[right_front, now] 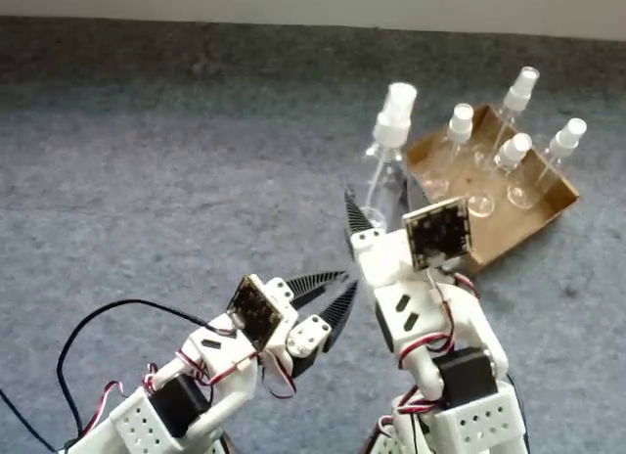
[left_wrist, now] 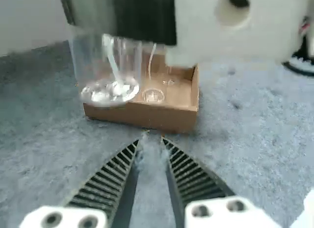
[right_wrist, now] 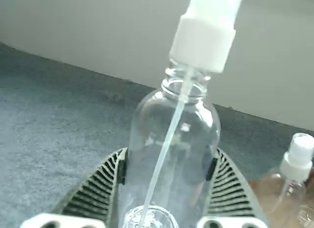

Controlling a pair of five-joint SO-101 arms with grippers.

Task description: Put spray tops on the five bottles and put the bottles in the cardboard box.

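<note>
In right gripper (right_wrist: pixel 170 161), one bottle (right_wrist: pixel 167 117)

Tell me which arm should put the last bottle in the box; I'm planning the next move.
Right. Its jaws grip the bottle just beside the cardboard box. The left jaws hold nothing and sit farther from the box.

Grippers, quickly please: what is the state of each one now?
Left gripper: slightly open, holding nothing.
Right gripper: closed on the clear bottle.
</note>
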